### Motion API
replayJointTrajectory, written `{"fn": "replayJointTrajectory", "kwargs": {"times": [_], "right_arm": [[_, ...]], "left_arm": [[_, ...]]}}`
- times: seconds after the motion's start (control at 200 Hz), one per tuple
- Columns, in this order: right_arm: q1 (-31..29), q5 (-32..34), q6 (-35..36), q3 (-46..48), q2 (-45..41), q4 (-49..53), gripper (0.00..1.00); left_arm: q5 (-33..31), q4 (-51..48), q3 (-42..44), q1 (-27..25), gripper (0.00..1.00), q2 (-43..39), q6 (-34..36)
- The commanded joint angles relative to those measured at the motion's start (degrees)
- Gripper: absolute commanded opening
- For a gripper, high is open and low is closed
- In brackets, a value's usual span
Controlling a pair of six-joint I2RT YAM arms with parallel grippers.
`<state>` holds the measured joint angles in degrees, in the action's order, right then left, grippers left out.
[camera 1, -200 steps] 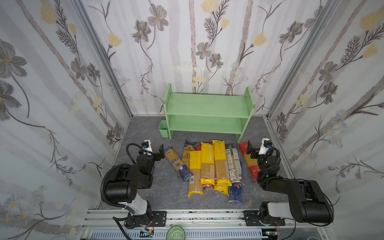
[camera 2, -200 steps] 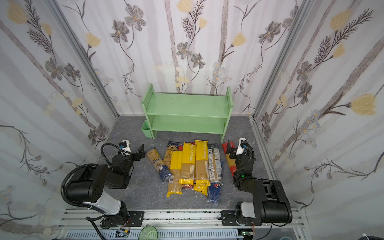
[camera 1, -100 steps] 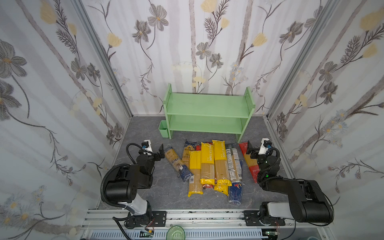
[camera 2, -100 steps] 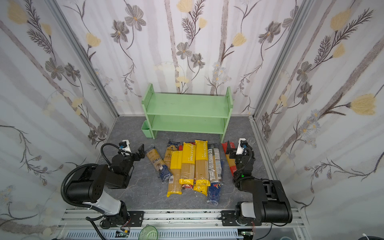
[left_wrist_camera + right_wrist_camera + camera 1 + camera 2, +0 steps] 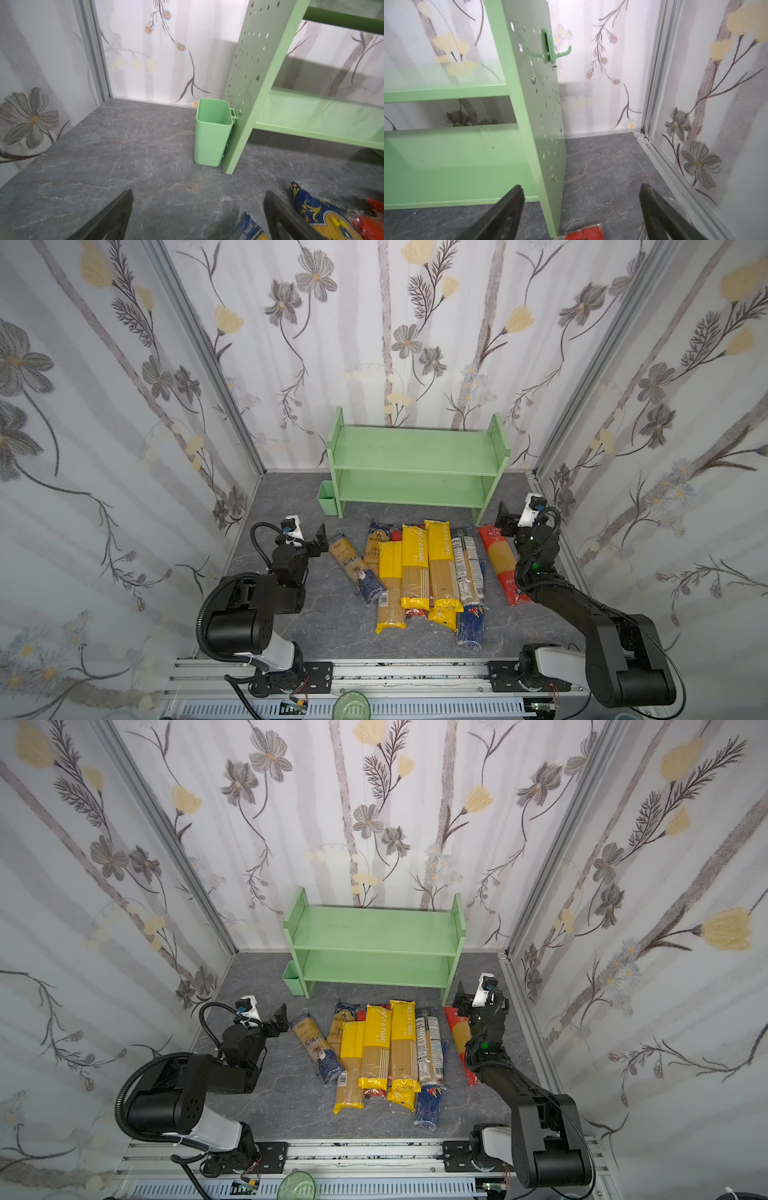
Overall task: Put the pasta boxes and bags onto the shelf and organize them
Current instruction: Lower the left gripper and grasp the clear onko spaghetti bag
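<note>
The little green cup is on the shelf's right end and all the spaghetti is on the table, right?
No. The green cup is on the left end of the shelf, as both top views show; the spaghetti packs are all on the table.

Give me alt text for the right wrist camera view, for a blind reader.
The open right gripper faces the perforated side panel of the mint-green shelf, over a grey tabletop. The red end of a pasta bag lies near the gripper; a green hook hangs on the panel.
</note>
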<state>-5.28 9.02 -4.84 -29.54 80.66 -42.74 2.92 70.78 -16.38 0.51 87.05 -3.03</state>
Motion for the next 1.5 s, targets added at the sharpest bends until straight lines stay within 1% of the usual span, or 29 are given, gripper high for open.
{"fn": "replayJointTrajectory", "kwargs": {"times": [0.0, 0.09, 0.205, 0.245, 0.315, 0.365, 0.39, 0.48, 0.57, 0.6, 0.744, 0.819, 0.904, 0.974, 1.064, 1.324, 1.409, 1.434, 1.494], "right_arm": [[-3.8, 9.5, -2.4, -5.4, -0.9, 20.7, 0.84], [-6.7, 12.5, -4.5, -9.3, -2.7, 31.8, 0.83], [-10.0, 10.4, -7.3, -11.3, -6.8, 40.7, 0.83], [-11.4, 10.4, -7.7, -11.6, -8.3, 42.9, 0.84], [-13.1, 10.3, -9.3, -12.1, -10.6, 46.1, 0.84], [-14.2, 9.2, -10.6, -12.3, -12.0, 47.8, 0.85], [-14.6, 8.6, -11.3, -12.3, -12.6, 48.3, 0.86], [-17.2, 7.0, -13.5, -13.1, -13.4, 50.0, 0.88], [-21.3, 6.9, -14.0, -13.2, -12.7, 50.8, 0.91], [-22.4, 7.0, -14.1, -15.2, -12.2, 51.1, 0.92], [-25.1, 6.9, -15.8, -16.0, -9.8, 52.0, 0.93], [-26.9, 6.2, -15.9, -16.6, -8.6, 52.3, 0.94], [-29.5, 6.3, -15.5, -17.4, -6.8, 52.4, 0.94], [-30.1, 6.4, -15.4, -17.8, -5.6, 52.2, 0.95], [-30.2, 7.2, -15.9, -17.4, -5.2, 51.8, 0.95], [-30.1, 8.6, -15.8, -14.2, -7.1, 50.5, 1.0], [-29.9, 9.4, -15.5, -14.1, -7.7, 50.2, 1.0], [-29.7, 9.3, -15.3, -12.1, -7.9, 50.2, 1.0], [-29.4, 9.3, -15.1, -11.5, -8.4, 49.9, 1.0]], "left_arm": [[-7.1, -4.9, -1.2, -1.8, 1.0, -1.6, 0.4], [-11.7, -8.0, -1.5, -3.2, 1.0, -4.8, 0.5], [-18.4, -15.7, -3.4, -5.3, 1.0, -10.1, -1.9], [-20.0, -19.0, -4.3, -6.2, 1.0, -12.1, -5.3], [-22.2, -29.2, -7.6, -8.0, 1.0, -14.7, -13.4], [-26.3, -35.7, -9.5, -11.3, 1.0, -14.7, -17.5], [-28.1, -38.3, -10.2, -13.4, 1.0, -16.4, -18.9], [-31.7, -47.1, -11.4, -19.5, 1.0, -18.1, -24.5], [-30.3, -53.9, -10.1, -22.2, 0.99, -22.0, -30.9], [-30.1, -55.9, -9.4, -23.0, 0.99, -23.7, -32.7], [-27.1, -66.9, -7.0, -27.5, 0.97, -33.4, -40.4], [-26.3, -70.5, -5.4, -30.0, 0.97, -38.0, -43.8], [-24.5, -71.4, -3.4, -31.4, 0.98, -41.0, -47.5], [-21.5, -71.4, -2.7, -32.2, 0.98, -40.3, -50.1], [-19.8, -71.3, -3.0, -34.2, 0.98, -37.3, -52.5], [-18.9, -71.1, -7.7, -40.1, 1.0, -26.9, -55.2], [-18.7, -71.1, -9.0, -41.5, 1.0, -23.5, -56.0], [-18.6, -71.1, -9.2, -41.8, 1.0, -22.5, -56.2], [-18.7, -71.1, -10.0, -42.8, 1.0, -20.3, -56.6]]}}
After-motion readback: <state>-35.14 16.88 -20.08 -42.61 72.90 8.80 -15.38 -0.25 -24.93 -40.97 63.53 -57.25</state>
